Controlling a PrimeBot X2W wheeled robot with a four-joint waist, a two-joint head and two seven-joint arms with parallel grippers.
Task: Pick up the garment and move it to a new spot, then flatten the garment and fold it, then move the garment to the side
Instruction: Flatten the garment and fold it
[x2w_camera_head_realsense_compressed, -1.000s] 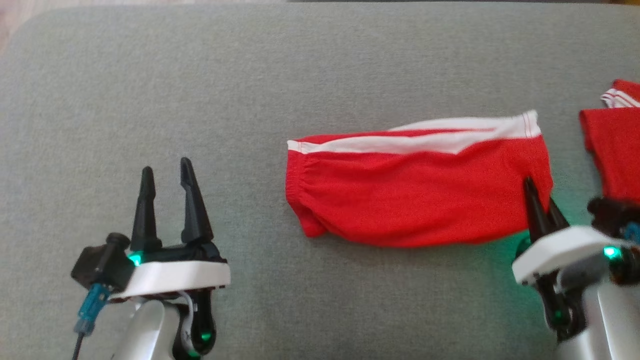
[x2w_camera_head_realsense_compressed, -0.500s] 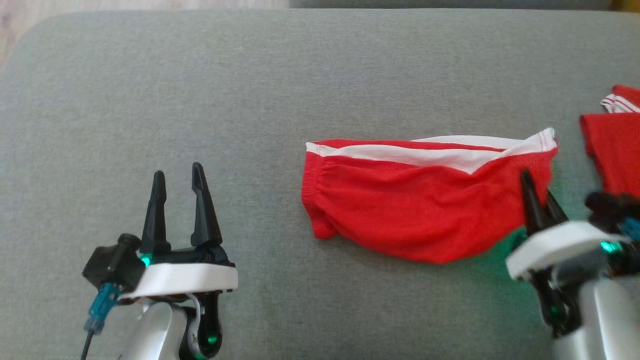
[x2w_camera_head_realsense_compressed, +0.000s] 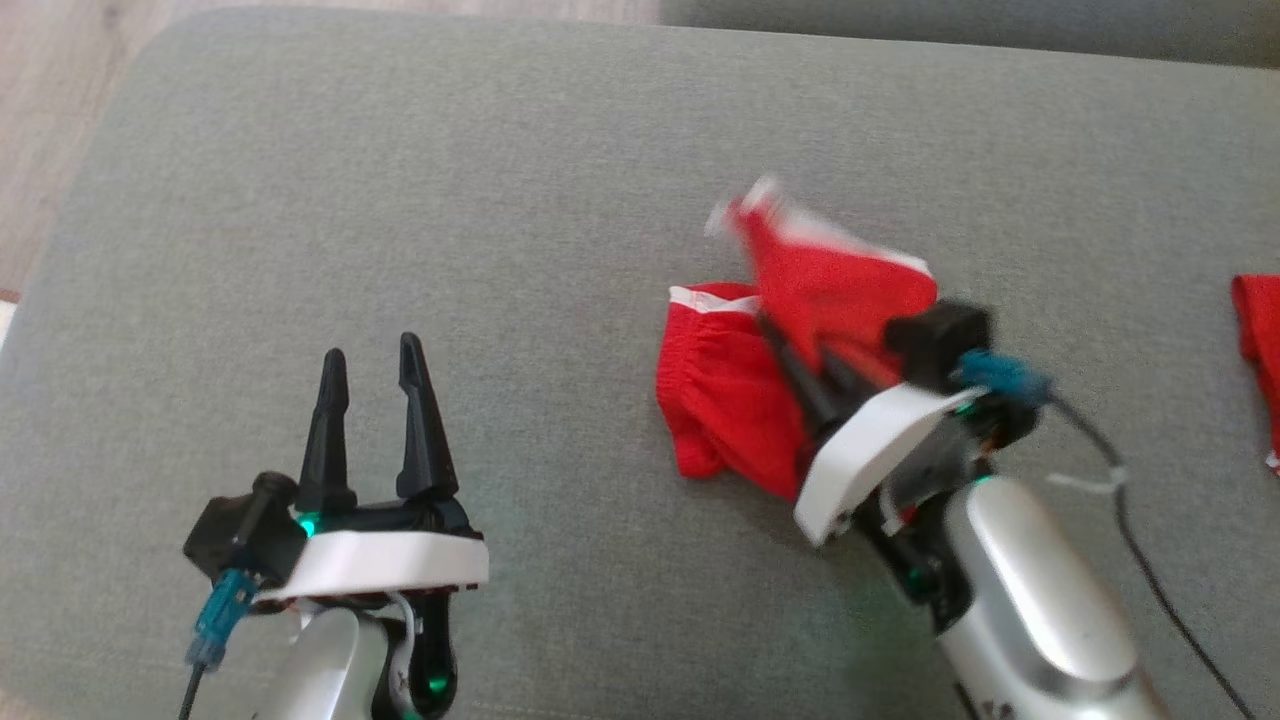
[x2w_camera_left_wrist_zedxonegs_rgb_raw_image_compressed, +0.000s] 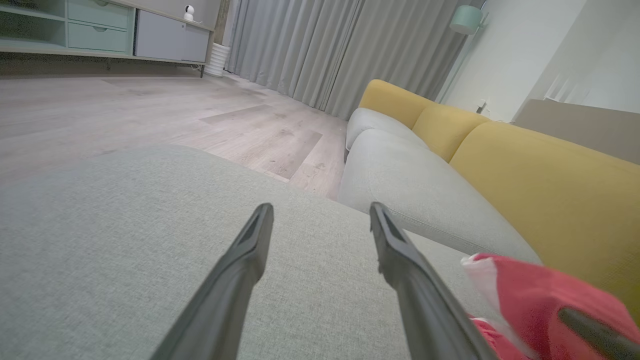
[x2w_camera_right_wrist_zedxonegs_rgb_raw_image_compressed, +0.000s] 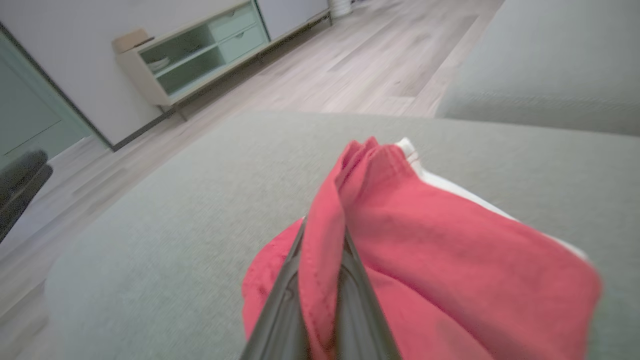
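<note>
The left claw (x2w_camera_head_realsense_compressed: 372, 345) hangs over a bare part of the grey cushion (x2w_camera_head_realsense_compressed: 500, 180), its two fingers spread wide with nothing between them. It stands well apart from the cloth, and I judge it is parked there to leave room for the other arm. To its right, about the middle of the cushion, are the red shorts (x2w_camera_head_realsense_compressed: 725, 400) with white trim. The gathered waistband end lies on the cushion, and the other end is raised and doubled toward it, blurred in the head view. That end is up because the right claw (x2w_camera_head_realsense_compressed: 800, 350) is pinched tight on a fold of the cloth. The right wrist view shows this plainly: the red fabric (x2w_camera_right_wrist_zedxonegs_rgb_raw_image_compressed: 450, 250) runs up between the two closed fingers (x2w_camera_right_wrist_zedxonegs_rgb_raw_image_compressed: 280, 310). This looks like the folding step, one end brought over the other, with the move to the side not yet done. At the far right edge lies another red cloth (x2w_camera_head_realsense_compressed: 1258, 330), well apart from the shorts, possibly set aside. By count: two claws, one wide and empty and one gripping; one pair of shorts being worked; one other red piece.
</note>
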